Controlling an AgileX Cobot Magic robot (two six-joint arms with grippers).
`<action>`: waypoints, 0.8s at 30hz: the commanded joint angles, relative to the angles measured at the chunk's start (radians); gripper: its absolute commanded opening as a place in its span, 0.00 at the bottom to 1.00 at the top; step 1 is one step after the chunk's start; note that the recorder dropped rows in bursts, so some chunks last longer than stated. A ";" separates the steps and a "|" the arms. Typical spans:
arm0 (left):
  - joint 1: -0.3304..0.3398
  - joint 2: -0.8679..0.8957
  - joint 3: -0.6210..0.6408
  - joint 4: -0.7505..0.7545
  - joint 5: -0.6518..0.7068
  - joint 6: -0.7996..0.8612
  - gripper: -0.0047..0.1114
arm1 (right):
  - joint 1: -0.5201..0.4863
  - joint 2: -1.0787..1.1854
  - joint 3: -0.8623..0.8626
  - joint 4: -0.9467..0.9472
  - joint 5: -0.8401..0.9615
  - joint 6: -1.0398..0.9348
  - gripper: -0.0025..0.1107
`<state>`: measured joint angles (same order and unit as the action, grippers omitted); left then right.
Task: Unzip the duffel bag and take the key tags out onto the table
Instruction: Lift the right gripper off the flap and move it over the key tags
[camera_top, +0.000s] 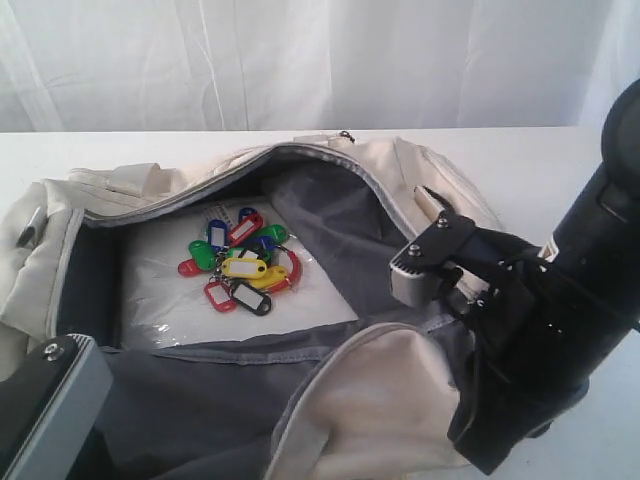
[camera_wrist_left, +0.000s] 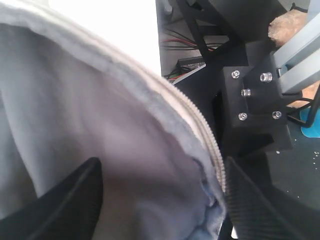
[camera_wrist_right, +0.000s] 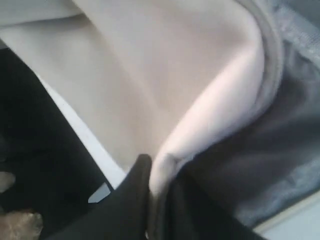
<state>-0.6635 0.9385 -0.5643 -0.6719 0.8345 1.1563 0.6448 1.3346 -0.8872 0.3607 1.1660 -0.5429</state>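
Cream fabric duffel bag (camera_top: 400, 170) pinned open.
Right gripper (camera_wrist_right: 156, 172) pinches its rim, left gripper (camera_wrist_left: 162, 167) gapes round the zipper edge (camera_wrist_left: 210, 145); a slip could drop fabric over the coloured plastic key tags (camera_top: 242, 262).

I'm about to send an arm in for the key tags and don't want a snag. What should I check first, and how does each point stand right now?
1. Duffel bag unzipped, mouth wide: ok.
2. Key tags in plain sight inside, nothing over them: ok.
3. Right gripper holding the rim: ok, shut on a fold of the bag's fabric.
4. Left gripper free to reach in: not ok, its open fingers straddle the zipper edge.
5. Bare table to set the tags on: ok, behind the bag.
6. Tags linked as one bunch: cannot tell.
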 joint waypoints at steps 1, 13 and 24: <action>-0.008 -0.008 0.005 -0.022 0.021 -0.002 0.64 | 0.002 -0.007 -0.007 0.009 0.055 0.005 0.37; -0.008 -0.008 0.005 -0.022 0.021 -0.002 0.64 | 0.002 -0.028 -0.393 0.189 0.055 0.026 0.61; -0.008 -0.008 0.005 -0.022 0.021 -0.002 0.64 | 0.002 0.008 -0.431 0.207 0.055 0.032 0.59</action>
<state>-0.6635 0.9385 -0.5643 -0.6719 0.8345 1.1563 0.6471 1.3171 -1.3591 0.5576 1.1905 -0.5175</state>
